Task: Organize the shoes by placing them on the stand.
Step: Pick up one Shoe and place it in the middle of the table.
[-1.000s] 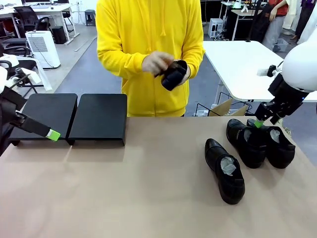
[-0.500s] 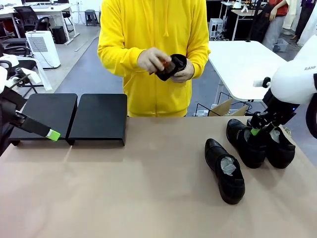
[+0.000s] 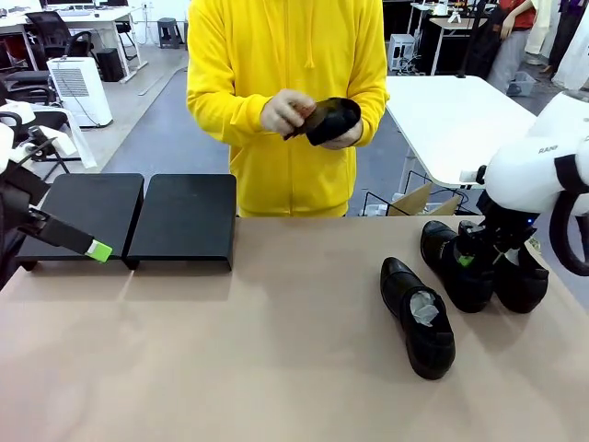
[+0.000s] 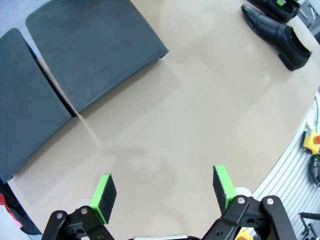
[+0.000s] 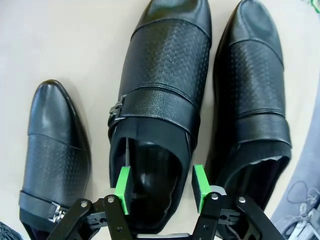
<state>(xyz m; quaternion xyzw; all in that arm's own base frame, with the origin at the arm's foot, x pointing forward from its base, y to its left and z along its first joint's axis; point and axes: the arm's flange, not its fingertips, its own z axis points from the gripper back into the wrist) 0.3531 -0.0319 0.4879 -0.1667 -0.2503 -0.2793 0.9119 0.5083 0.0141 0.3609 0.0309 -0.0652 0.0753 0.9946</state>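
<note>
Three glossy black shoes lie on the right of the table: a near one [image 3: 419, 318], a middle one [image 3: 456, 269] and a right one [image 3: 522, 279]. The person in a yellow hoodie holds a fourth shoe [image 3: 329, 120] in both hands above the far edge. My right gripper [image 3: 467, 258] stands open low over the middle shoe [image 5: 160, 85]; the right gripper [image 5: 161, 189] has its green pads either side of the heel opening. The stand is two black platforms [image 3: 184, 216] at far left. My left gripper [image 3: 95, 249] hangs open in front of the stand [image 4: 95, 50], with nothing between the left gripper's [image 4: 164, 194] pads.
A white table [image 3: 442, 120] and a cardboard box [image 3: 414, 198] lie behind the far edge at right. The brown tabletop [image 3: 258, 350] is bare between stand and shoes. The table's near edge with a yellow emergency button [image 4: 312, 142] shows in the left wrist view.
My right gripper has come down and leftward onto the middle shoe's heel. The person has turned the held shoe in their hands. The left arm has not moved.
</note>
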